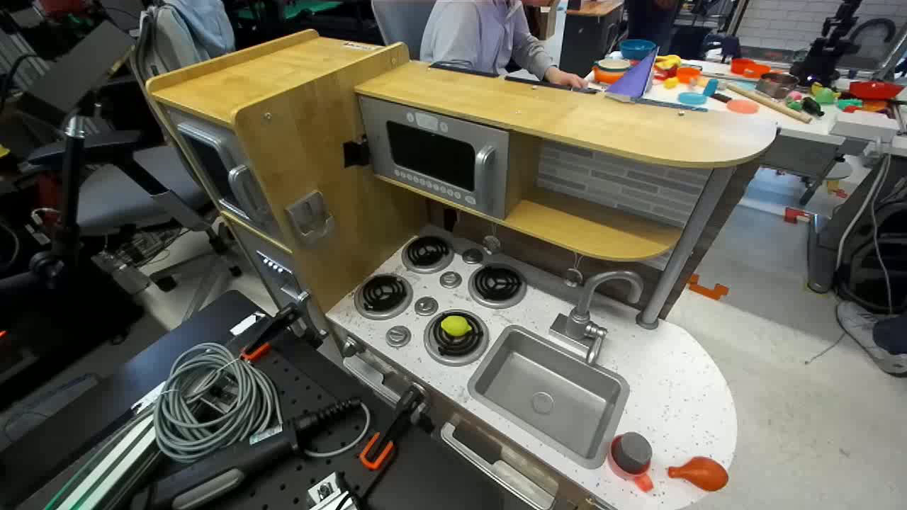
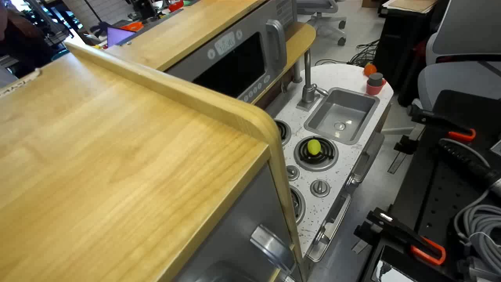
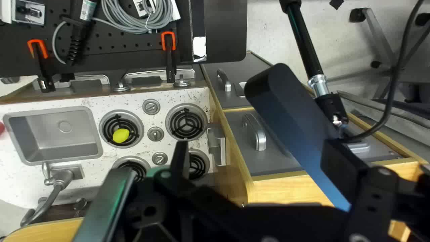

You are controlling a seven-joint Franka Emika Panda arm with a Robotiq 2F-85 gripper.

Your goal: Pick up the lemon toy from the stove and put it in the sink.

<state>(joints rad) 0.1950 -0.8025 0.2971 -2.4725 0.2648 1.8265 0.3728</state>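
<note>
Lemon toy (image 1: 455, 326) could roll across the stove (image 1: 453, 298) if the tool (image 3: 258, 149), spread wide and holding nothing, meets it off-centre.

Lemon toy (image 1: 455, 326) on stove (image 1: 446, 297).

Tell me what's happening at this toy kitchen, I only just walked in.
A robot is meant to move the lemon from the stove to the sink, but nothing is holding it yet. The lemon rests on the burner nearest the sink. In the wrist view the claw is open, with nothing in its grip. A person shows in the background of an exterior view, away from the lemon.
</note>
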